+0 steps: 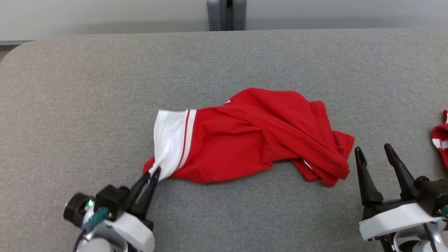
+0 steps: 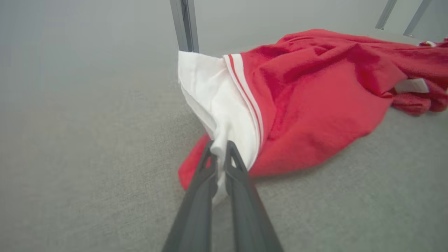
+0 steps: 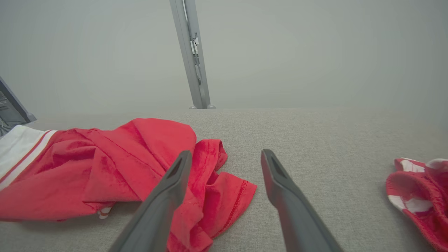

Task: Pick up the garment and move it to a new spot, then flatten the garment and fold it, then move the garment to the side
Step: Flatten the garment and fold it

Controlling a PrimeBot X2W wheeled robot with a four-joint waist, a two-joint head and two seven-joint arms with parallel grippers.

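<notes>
Tabletop (image 1: pixel 70 105) in grey fabric takes up most of the head view, and the red garment (image 1: pixel 252 140) lies crumpled at its centre. Its long axis runs from 9 o'clock to 3 o'clock, dipping a little toward 4. The white band (image 1: pixel 168 136) with its thin red stripe points to 9, and the bunched, folded-over red end points to 3. A second red-and-white piece (image 1: pixel 441 136) sits at the far 3 o'clock edge, well apart from it. At 4 o'clock the right gripper (image 1: pixel 372 150) stands with its fingers spread wide and nothing between them, just beside the garment's red end and not touching it. At 7 o'clock the left gripper (image 1: pixel 154 175) is pressed together on the lower corner of the white band, with the cloth drawn to a point between its tips. The fabric looks light, soft and limp, so it will likely sag and trail from a single pinch rather than keep any shape. A second hold on the loose red hem corner (image 1: pixel 344 145) at the 3 o'clock end would probably let it be stretched along its length.
</notes>
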